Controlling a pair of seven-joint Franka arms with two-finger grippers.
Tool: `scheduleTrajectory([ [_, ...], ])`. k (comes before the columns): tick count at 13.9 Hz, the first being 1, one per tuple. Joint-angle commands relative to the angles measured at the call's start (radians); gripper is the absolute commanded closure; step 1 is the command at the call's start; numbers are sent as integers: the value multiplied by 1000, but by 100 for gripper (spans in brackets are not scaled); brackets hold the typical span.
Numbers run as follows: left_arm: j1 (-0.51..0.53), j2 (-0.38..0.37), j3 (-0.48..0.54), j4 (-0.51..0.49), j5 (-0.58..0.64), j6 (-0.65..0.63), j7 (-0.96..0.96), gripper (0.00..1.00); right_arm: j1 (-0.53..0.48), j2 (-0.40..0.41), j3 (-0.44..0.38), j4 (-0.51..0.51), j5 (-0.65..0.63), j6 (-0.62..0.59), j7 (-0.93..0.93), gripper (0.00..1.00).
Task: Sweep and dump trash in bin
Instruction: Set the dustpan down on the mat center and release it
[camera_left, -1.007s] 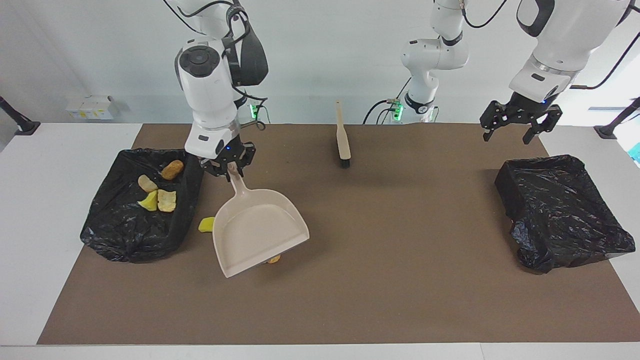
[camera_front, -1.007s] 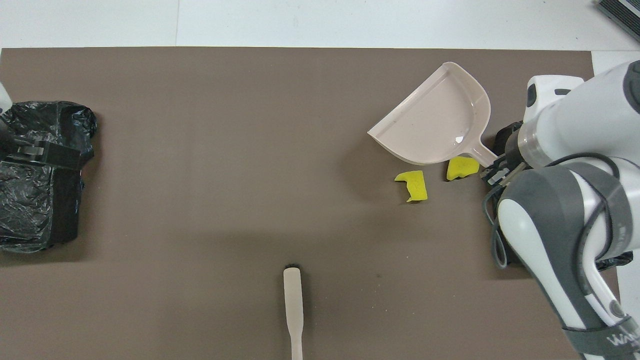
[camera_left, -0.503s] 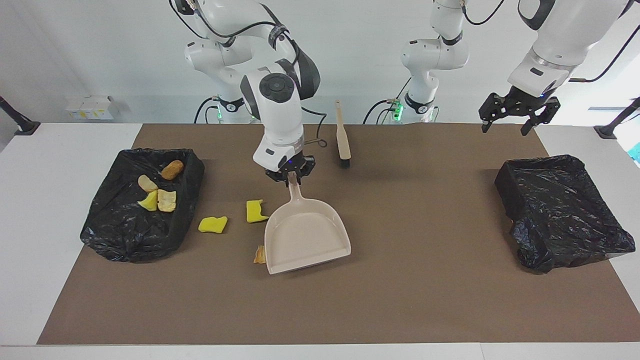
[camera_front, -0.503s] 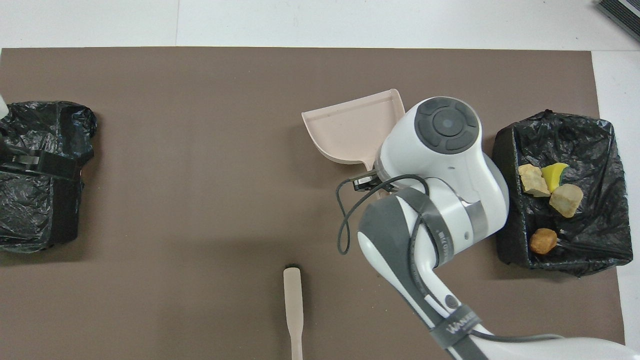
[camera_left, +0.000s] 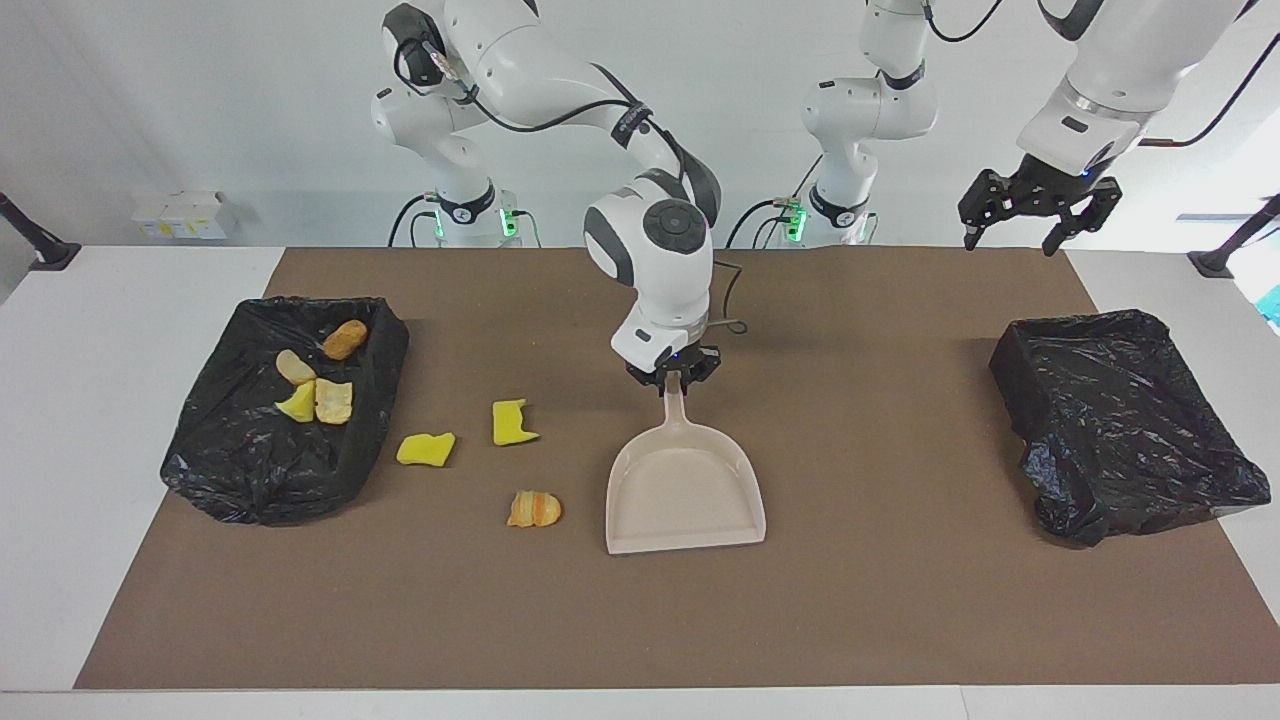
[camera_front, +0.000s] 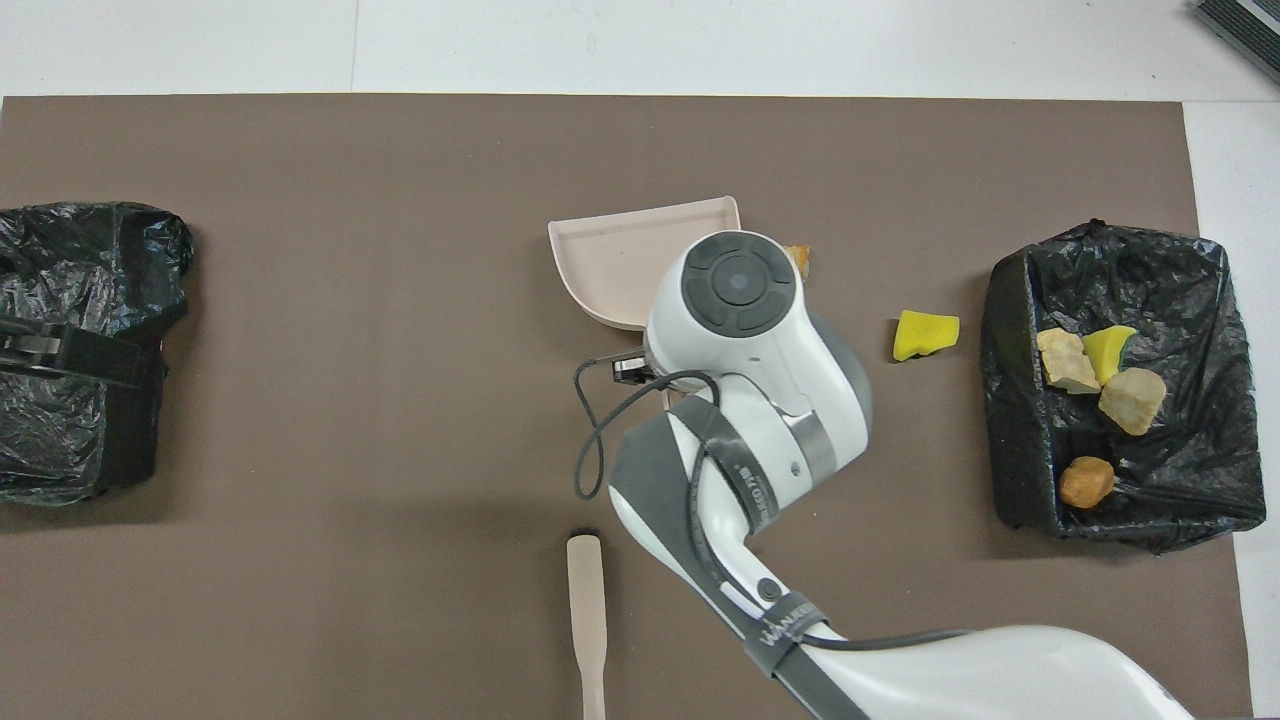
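Mat (camera_left: 850, 600) brown, on white table (camera_left: 110, 400).

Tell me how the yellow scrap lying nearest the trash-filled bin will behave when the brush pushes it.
The yellow scrap looks spongy, so it is probably light and would likely slide over the brown mat. Its flat, irregular shape suggests it won't roll, though it may tumble or skip.

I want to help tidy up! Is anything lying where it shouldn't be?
Yes. Three scraps lie on the brown mat, not in the bin: a yellow sponge piece beside the bin, another yellow piece, and an orange lump next to the empty dustpan, whose handle the right end effector holds.
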Motion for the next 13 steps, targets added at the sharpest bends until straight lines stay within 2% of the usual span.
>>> scheduleTrajectory([
  [1, 14, -3, -9, 0, 15, 29, -5, 0, 0, 3, 2, 31, -78, -19, 14, 0],
  [3, 14, -3, -9, 0, 15, 29, -3, 0, -12, -5, 3, 31, -69, -17, 1, 0],
  [7, 12, -6, -9, -2, 17, 26, -2, 0, -18, -88, 5, -1, -11, -31, -3, 0],
  [13, 14, -10, -9, -2, 15, 12, 1, 0, 5, -301, 8, -269, 62, -34, 22, 0],
])
